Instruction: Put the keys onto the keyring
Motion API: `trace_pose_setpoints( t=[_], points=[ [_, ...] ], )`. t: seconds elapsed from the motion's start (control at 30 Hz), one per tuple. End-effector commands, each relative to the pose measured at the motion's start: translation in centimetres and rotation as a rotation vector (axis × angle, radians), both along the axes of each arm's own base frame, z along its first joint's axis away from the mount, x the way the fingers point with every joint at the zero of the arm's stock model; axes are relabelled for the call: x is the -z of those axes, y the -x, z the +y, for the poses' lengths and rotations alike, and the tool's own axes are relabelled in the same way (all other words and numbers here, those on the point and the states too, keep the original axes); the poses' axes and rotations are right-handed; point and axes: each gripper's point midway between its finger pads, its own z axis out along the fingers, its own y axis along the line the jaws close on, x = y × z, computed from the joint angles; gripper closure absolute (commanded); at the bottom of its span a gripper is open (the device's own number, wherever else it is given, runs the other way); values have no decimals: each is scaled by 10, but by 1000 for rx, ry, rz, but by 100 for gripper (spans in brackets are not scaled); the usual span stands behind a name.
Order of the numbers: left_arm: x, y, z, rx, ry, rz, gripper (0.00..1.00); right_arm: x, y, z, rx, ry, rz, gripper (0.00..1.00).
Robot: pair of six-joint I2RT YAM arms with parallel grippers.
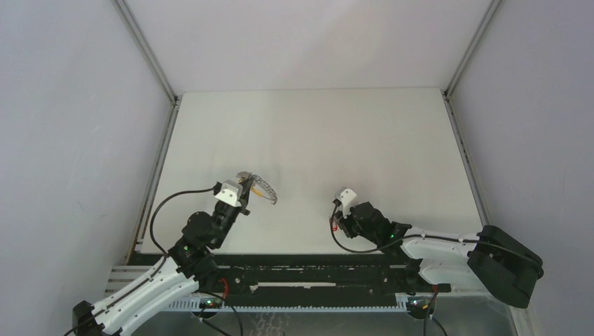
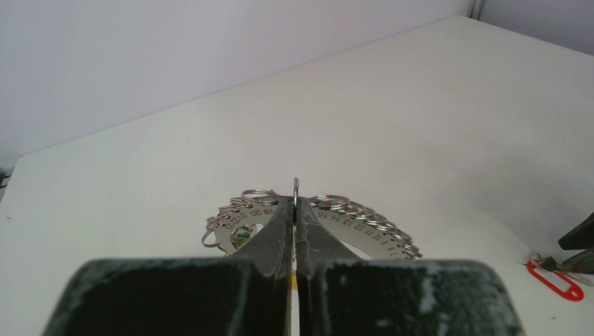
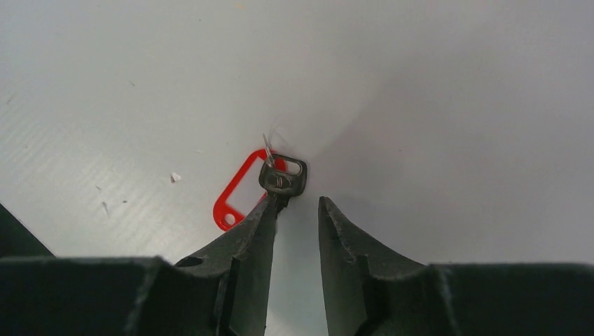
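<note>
My left gripper (image 1: 245, 184) is shut on one split ring (image 2: 296, 185) of the keyring, a curved metal plate (image 2: 364, 228) stamped with numbers and edged with several rings, and holds it over the table (image 1: 315, 133). A bit of green (image 2: 240, 237) shows through the plate's hole, and a sliver of yellow sits between the jaws. The red key (image 3: 242, 192) lies flat on the table, a small dark key head (image 3: 283, 177) joined to a red plastic tag. My right gripper (image 3: 298, 203) is open just above it, with its left fingertip (image 3: 272, 204) touching the key head. The blue key is out of view.
The red key also shows in the left wrist view (image 2: 557, 280), under the right gripper's fingers (image 2: 578, 245). White walls with metal corner posts (image 1: 459, 66) close in the table on three sides. The arm bases and a black rail (image 1: 315, 276) run along the near edge.
</note>
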Motion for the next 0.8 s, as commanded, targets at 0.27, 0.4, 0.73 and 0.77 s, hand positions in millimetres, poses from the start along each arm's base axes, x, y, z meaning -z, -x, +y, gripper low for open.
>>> trace_pose_setpoints(
  t=[0.27,0.4,0.73,0.77],
  points=[
    [-12,1,-3,17,65,-34,100,-41,-10,25,-113,-275,-157,71],
    [-11,0,-5,21,62,-32,100,-39,-9,26,-141,-267,-157,71],
    [-9,0,-6,24,52,-31,100,-29,-7,30,-231,-266,-104,72],
    [-9,0,-6,24,51,-30,100,-28,-7,30,-233,-264,-106,72]
  ],
)
